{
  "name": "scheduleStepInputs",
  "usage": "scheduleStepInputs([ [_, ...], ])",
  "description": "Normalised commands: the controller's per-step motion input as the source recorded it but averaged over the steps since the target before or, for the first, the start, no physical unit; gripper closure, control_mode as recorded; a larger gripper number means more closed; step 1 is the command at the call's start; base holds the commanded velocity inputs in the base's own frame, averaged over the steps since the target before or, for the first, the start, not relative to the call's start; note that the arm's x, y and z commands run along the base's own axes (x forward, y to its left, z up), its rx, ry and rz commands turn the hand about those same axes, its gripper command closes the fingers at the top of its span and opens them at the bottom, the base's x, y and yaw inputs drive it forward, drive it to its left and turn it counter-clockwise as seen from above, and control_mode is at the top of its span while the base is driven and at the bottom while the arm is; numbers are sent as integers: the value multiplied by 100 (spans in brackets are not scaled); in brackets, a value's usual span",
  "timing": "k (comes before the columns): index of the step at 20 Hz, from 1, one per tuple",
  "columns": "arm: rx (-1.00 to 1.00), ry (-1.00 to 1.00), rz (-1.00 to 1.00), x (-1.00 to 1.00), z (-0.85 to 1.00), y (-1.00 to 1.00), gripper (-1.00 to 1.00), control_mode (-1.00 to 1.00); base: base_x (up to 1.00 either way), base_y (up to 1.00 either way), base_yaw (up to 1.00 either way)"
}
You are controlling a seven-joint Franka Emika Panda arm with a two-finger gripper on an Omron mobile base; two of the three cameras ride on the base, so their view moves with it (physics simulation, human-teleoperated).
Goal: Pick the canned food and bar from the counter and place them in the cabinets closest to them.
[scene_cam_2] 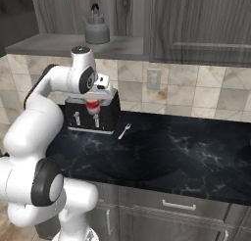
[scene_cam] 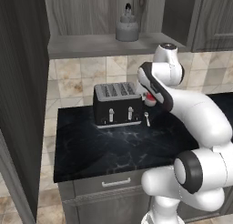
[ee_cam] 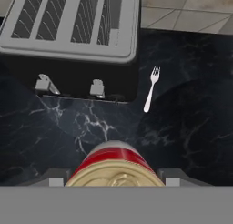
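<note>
The canned food, a short tin with a red body and a tan top, sits between my two fingertips in the hand view. My gripper is shut on it and holds it in the air above the dark counter, just right of the toaster. The tin shows as a red patch under the hand in the left base view, and again in front of the toaster in the right base view. Above, the open cabinet has a grey shelf floor. The bar is out of view.
A black and silver toaster stands at the back of the counter, with a fork lying to its right. A grey kettle stands on the cabinet shelf. A dark open cabinet door hangs at the left. A wall outlet is on the tiles.
</note>
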Motion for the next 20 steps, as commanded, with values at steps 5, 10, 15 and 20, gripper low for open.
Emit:
scheduleStepInputs([
  [5,0,-4,0,-3,55,7,100,-100,0,0,0],
  [10,0,-4,0,-5,53,12,100,-100,0,0,0],
  [15,0,-5,0,-15,51,15,100,-100,0,0,0],
  [20,0,-5,0,-14,52,16,100,-100,0,0,0],
])
